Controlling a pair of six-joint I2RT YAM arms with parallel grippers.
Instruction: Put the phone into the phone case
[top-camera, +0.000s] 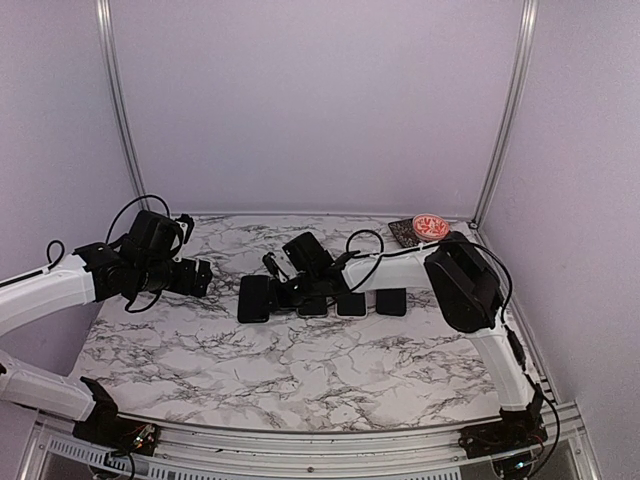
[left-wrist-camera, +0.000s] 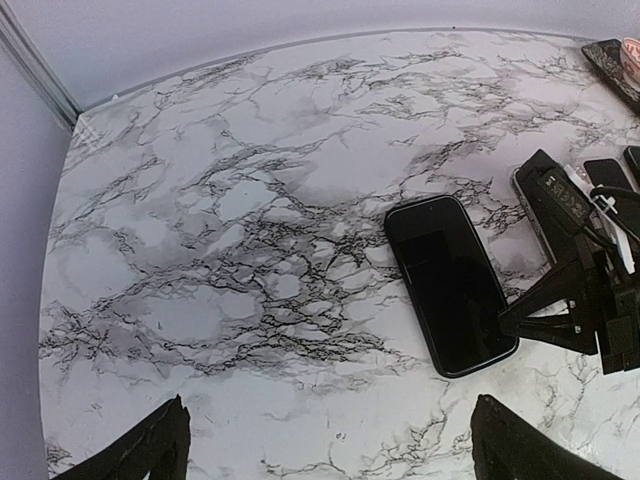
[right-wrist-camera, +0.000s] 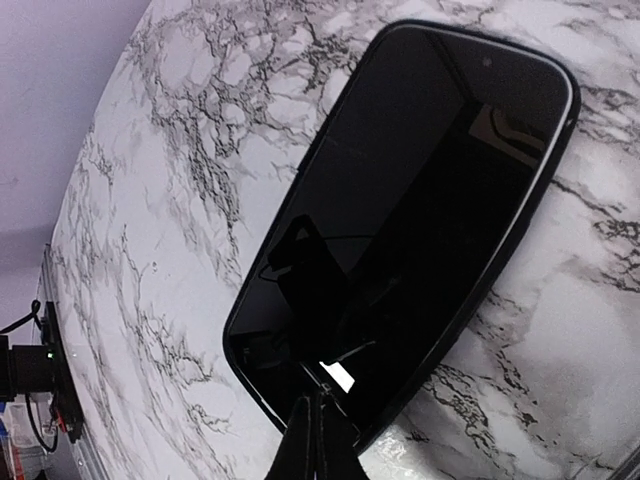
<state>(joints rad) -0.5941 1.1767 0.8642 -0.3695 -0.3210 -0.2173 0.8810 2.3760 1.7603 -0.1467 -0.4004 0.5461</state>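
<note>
Phone (left-wrist-camera: 450, 285) flat on table (left-wrist-camera: 250, 200) | right gripper (right-wrist-camera: 318, 400) closed, empty, tips on phone's end | left gripper (top-camera: 198, 277) wide open, empty

Glossy black phone (left-wrist-camera: 450, 285), white marble-patterned counter (left-wrist-camera: 250, 330) veined grey and black, pale lilac walls (top-camera: 310, 100), silver rails (top-camera: 117, 100)

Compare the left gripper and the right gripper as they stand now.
The left gripper has its jaws wide open; the right gripper has them shut tight. The left gripper hangs over the bare marble table, clear of the phone; the right gripper's closed tips sit at one end of the phone. Both are black and hold nothing.
</note>
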